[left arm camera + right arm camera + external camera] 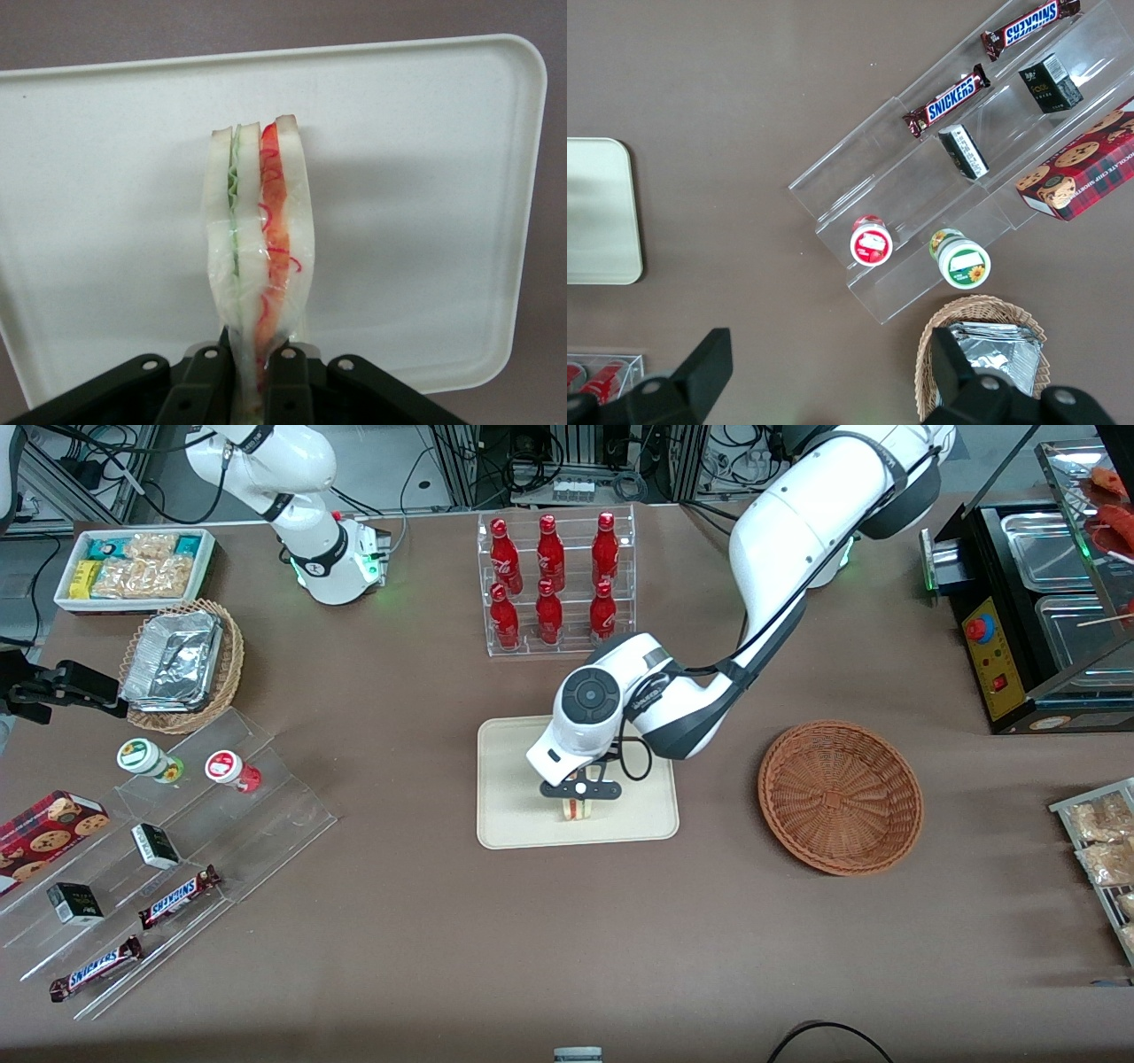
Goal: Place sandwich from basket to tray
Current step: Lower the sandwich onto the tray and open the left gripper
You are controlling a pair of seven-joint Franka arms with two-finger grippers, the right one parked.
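- Six red bottles (554,583) are standing in two rows in a clear rack (560,522).
- A tan wicker basket (231,668) is holding foil containers (172,660), toward the parked arm's end of the table (407,921).
- A white bin of snack packets (135,568) is sitting farther from the front camera than that basket.
- Two Snickers bars (180,896), small dark boxes (156,845), two round cups (149,758) and a cookie box (49,829) are lying on clear stepped shelves (266,815).
- A black food warmer (1045,602) is standing toward the working arm's end.

Likely a robotics lab staged as a snack shop: cola bottle rack (555,584), Snickers bars (180,895) on acrylic steps, cable-strewn equipment racks (567,460)
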